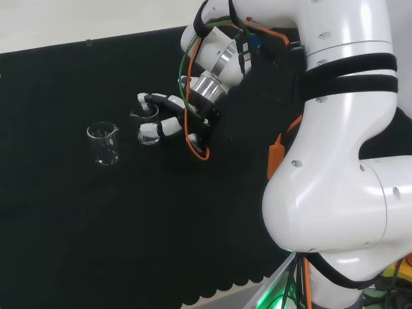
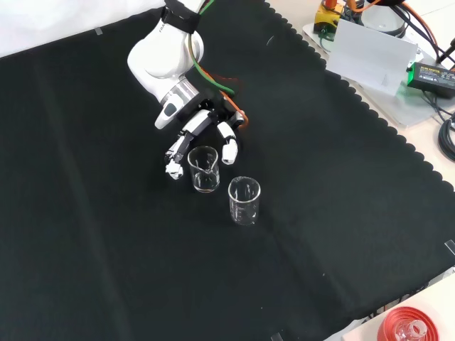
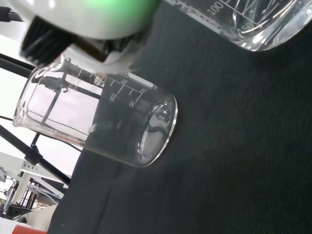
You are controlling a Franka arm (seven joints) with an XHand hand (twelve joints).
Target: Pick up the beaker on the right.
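Closing on the beaker – robot hand half-curled around it, not yet gripping. Looks light, slick, breakable glass – best taken mid-wall.

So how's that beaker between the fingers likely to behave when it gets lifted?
The beaker looks like clear, smooth glass, so probably slippery and breakable. It appears empty, so likely light. The fingers flank it near the rim, so it might tip.
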